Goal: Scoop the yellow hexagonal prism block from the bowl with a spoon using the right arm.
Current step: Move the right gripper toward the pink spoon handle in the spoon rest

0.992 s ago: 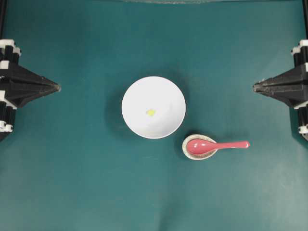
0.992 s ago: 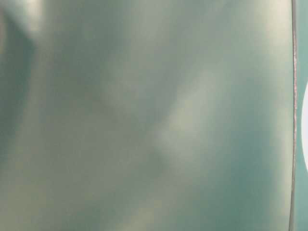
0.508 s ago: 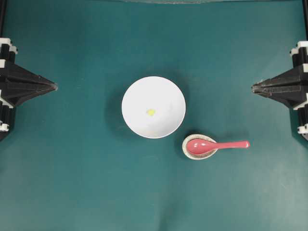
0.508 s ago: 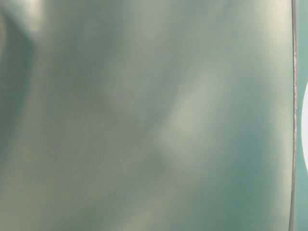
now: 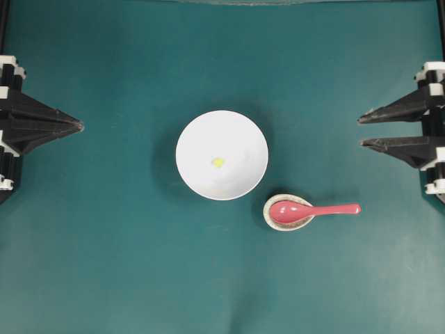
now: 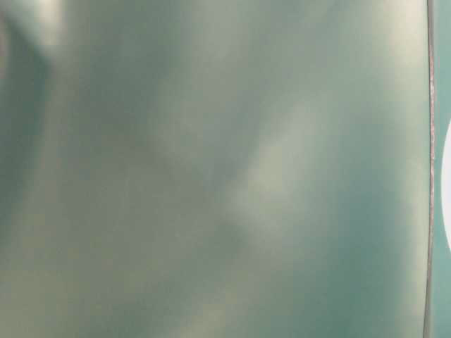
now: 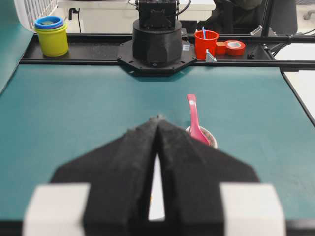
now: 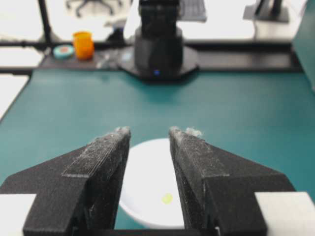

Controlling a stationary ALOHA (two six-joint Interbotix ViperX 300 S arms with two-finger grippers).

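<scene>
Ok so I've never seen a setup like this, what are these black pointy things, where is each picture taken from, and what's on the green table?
The black wedges are the pincers of two robot arms facing each other across a green table. From above, the left gripper is shut; the right gripper is open. Neither holds anything.

Two pictures come from cameras on the arms' wrists, looking out past their own fingers. The table-level picture is a blur that shows almost nothing.

In the middle sits a white bowl holding a tiny yellow block. Beside it a pink spoon lies with its scoop in a small speckled rest.
</scene>
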